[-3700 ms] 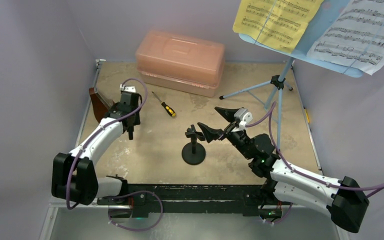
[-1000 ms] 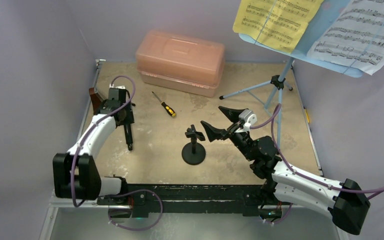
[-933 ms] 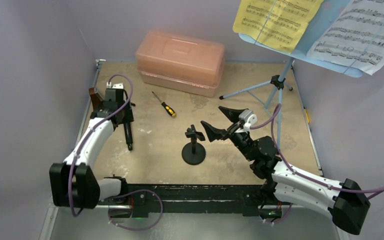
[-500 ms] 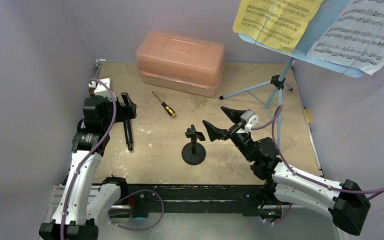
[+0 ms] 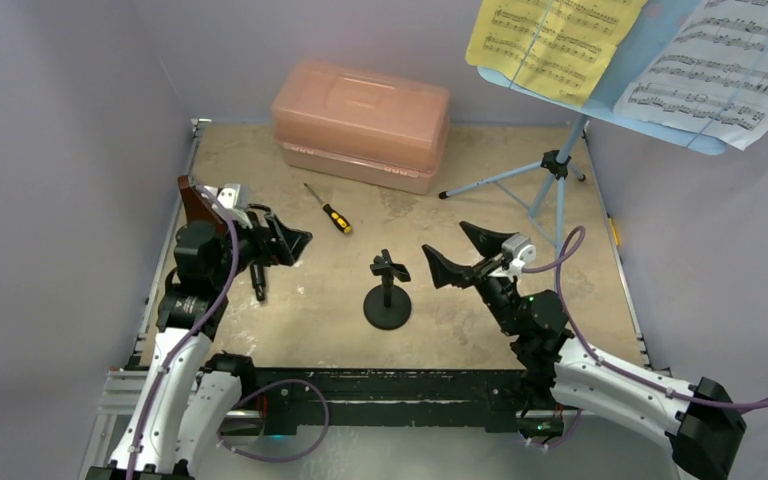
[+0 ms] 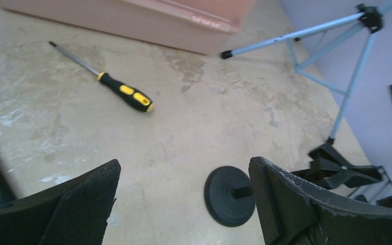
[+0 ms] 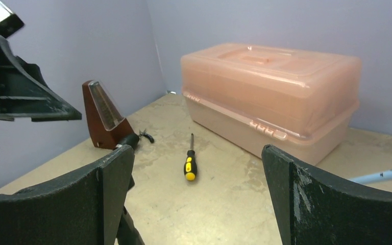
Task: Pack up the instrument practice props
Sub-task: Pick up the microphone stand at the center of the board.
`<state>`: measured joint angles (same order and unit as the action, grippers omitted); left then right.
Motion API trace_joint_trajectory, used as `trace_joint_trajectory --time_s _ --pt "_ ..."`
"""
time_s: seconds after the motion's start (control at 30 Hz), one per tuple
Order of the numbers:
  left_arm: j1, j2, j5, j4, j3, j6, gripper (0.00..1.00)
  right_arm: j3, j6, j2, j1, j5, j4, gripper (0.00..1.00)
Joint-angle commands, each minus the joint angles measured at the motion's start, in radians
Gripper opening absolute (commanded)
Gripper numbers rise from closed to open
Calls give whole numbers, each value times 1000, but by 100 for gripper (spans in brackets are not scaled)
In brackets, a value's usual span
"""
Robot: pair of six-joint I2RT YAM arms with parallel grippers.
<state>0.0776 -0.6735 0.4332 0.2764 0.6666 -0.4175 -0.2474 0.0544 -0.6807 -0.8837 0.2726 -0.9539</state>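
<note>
Both arms are hovering empty over the counter (image 5: pixel 310 300). The left claw (image 6: pixel 184 166) is standing wide open with nothing between its fingers, out in front of the left end of the pink plastic case (image 5: pixel 360 122). The right claw (image 7: pixel 198 153) is gaping too and holding nothing, in front of the case's right end and facing it.

The black pipe (image 5: pixel 257 272) is lying flat on the counter, well in front of the case's left corner. The brown wooden metronome (image 5: pixel 197 203) is standing upright off to the left of the case. The round-based black stand (image 5: pixel 387 298) is standing in front of the case's middle. The light-blue music stand (image 5: pixel 557 165) is rising to the case's right, carrying the yellow pages (image 5: pixel 550 45) and white pages (image 5: pixel 730 70). A screwdriver (image 5: pixel 330 212) is lying just in front of the case, whose lid is sitting shut.

The pipe is probably light, stiff and prone to rolling, so pinching across its middle is looking safest. The metronome is likely heavier, with slick sloping faces, so a low grip near its base should be holding better. The pages are looking flimsy and loose.
</note>
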Motion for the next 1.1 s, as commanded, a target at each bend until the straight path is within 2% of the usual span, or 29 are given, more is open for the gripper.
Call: trace_joint_trajectory --time_s 0.0,0.1,0.17,0.37,0.63,0.77,0.87,1.07 --pt "49 54 77 -123 -8 -53 97 42 47 44 -3 78 -34 98" --pt "121 64 64 -191 -32 -83 99 59 45 55 -3 109 -56 98" --pt "214 52 27 -229 -41 -88 99 72 43 54 -3 122 -77 98" --pt "453 -79 -95 -290 -24 -66 99 96 46 39 -3 145 -110 98" --pt "887 -237 -527 -331 37 14 99 113 50 52 -3 168 -115 98" --pt "1070 -261 -854 -311 41 12 99 111 52 60 -2 171 -107 98" --pt "1143 -295 -1013 -292 31 -15 98 116 56 64 -3 171 -110 98" --pt "1215 -396 -1128 -342 27 -73 97 110 58 54 -2 171 -107 98"
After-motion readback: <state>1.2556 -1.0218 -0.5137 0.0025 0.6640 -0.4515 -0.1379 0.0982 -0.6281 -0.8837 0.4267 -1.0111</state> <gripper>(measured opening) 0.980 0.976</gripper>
